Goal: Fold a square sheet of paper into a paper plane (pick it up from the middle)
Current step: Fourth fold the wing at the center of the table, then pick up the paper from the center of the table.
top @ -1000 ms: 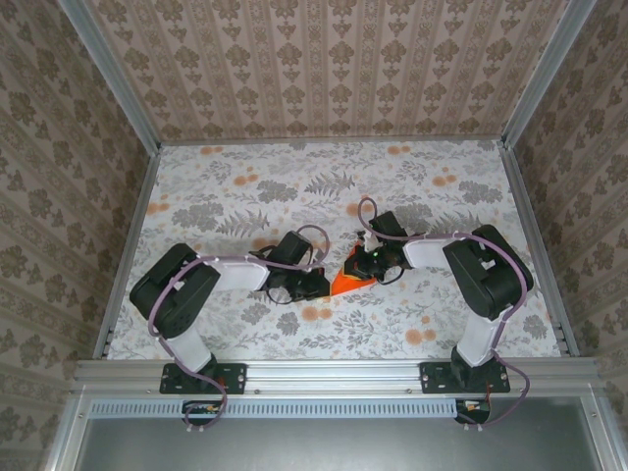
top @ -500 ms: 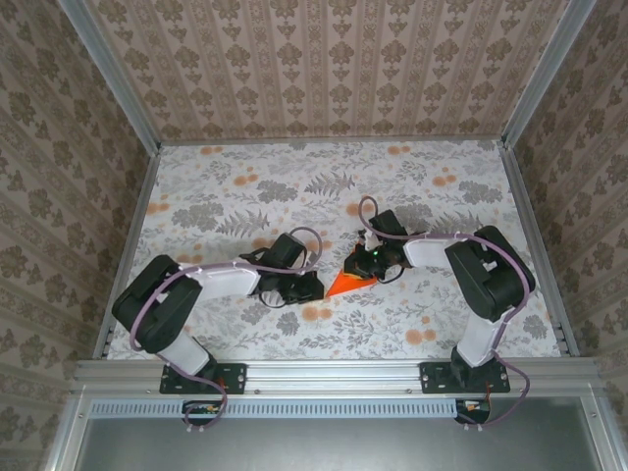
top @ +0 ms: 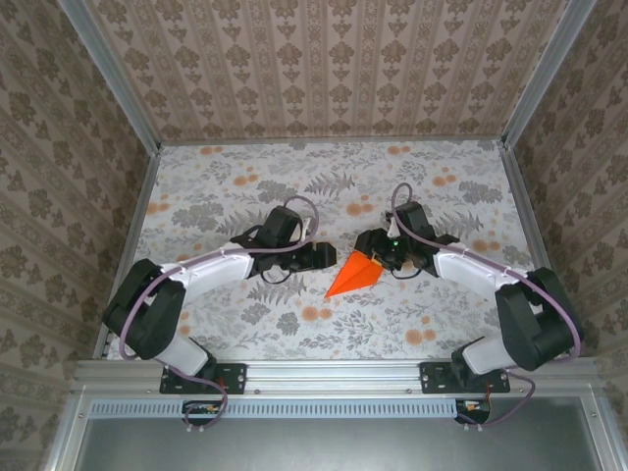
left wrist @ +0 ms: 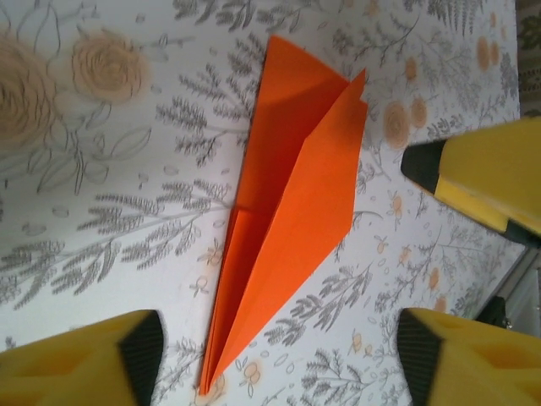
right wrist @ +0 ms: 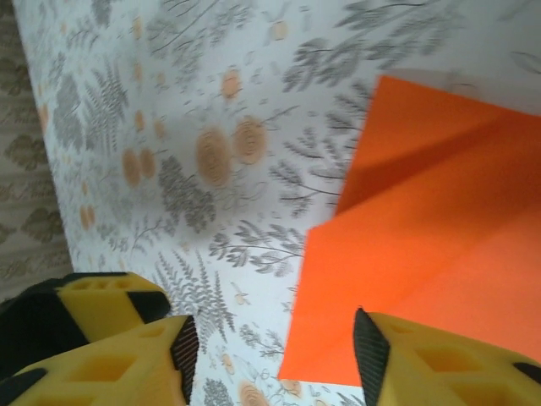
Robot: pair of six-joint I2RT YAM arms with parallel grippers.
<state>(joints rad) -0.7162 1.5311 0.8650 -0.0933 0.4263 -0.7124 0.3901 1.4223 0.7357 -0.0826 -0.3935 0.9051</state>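
Jaws on left gripper (top: 330, 258) and right gripper (top: 363, 247) are opening, empty, beside the paper plane (top: 355, 276).

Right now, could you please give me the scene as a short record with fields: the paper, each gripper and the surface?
paper: paper plane, an orange pointed dart with a centre crease
paper position: lies on the table, nose toward the near left in the top view
left gripper: left gripper is open, grips nothing, sits at the plane's left side
right gripper: right gripper is open, grips nothing, sits at the plane's wide tail end
contact: cannot tell whether any finger touches the paper
surface: floral print
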